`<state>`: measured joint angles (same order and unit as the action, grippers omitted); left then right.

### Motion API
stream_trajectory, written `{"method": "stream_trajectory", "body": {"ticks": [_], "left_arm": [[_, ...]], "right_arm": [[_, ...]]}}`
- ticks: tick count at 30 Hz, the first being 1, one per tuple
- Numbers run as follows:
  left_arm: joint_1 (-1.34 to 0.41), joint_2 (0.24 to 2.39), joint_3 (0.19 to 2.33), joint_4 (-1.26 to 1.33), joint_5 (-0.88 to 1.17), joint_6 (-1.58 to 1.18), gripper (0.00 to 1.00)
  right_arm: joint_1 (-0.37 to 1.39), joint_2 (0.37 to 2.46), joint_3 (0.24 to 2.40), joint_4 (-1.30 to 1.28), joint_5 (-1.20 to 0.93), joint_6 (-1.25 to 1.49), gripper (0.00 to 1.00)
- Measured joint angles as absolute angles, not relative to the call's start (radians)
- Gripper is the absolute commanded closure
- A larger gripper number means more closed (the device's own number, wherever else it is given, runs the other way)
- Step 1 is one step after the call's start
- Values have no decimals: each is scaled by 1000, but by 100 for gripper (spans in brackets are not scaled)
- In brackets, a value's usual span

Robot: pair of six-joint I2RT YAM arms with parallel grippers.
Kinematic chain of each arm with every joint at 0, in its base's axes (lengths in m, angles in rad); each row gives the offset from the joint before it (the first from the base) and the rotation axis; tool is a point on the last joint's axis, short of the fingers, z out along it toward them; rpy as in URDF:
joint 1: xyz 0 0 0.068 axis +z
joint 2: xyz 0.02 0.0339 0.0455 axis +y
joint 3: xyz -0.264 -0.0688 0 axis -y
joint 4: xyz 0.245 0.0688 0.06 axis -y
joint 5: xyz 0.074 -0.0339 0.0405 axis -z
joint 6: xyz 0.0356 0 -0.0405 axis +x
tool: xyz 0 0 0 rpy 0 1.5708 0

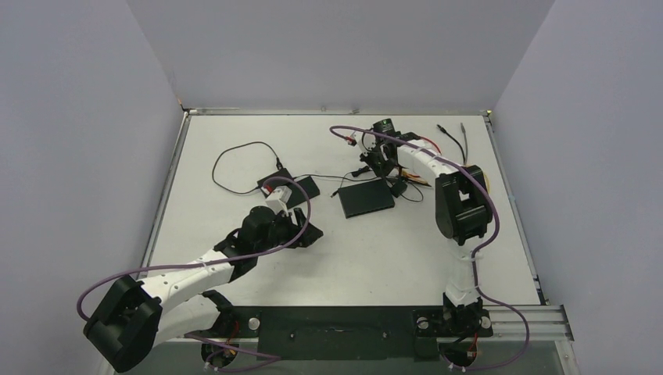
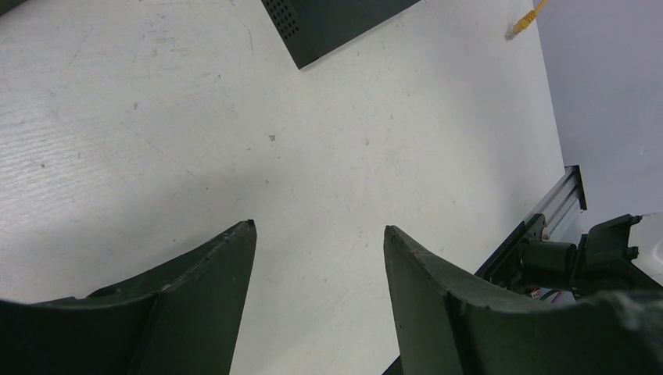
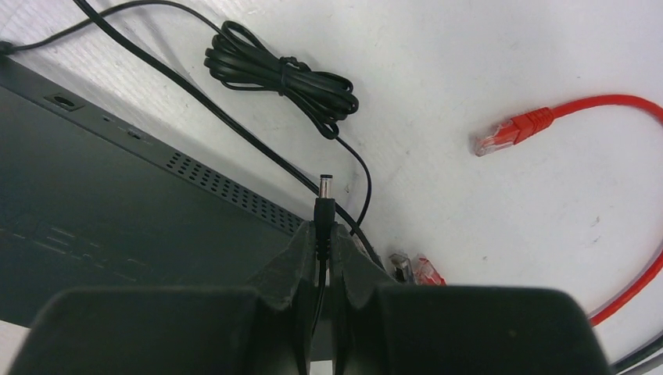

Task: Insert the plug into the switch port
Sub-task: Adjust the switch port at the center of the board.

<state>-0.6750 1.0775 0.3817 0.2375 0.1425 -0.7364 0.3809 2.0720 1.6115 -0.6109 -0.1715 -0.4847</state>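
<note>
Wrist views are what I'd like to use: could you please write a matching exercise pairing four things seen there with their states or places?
Things
1. power plug
2. red cable
3. black cord bundle
4. left claw

States or places
A. open above the table
B. coiled and tied, near the switch
C. gripped in the shut right claw
D. lying loose, right of the plug

Pairs: 1-C, 2-D, 3-B, 4-A
</note>
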Motion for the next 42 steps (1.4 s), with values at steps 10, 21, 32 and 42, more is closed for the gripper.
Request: {"method": "stream_trajectory", "body": {"ticks": [10,21,32,42], "left_arm": [[-675,1026,382,207,155,-739,41],[-675,959,382,160,166,-740,41],[-687,914,382,117,178,-755,42],[-696,913,382,83,191,-767,41]], "right_arm": [[405,2109,1612,-619,-136,-477,100],[442,2058,1485,-615,-118,-450,100],[497,1879,1220,-548,-93,-318,100],[633,1774,1077,-483,-46,-109,100]]}}
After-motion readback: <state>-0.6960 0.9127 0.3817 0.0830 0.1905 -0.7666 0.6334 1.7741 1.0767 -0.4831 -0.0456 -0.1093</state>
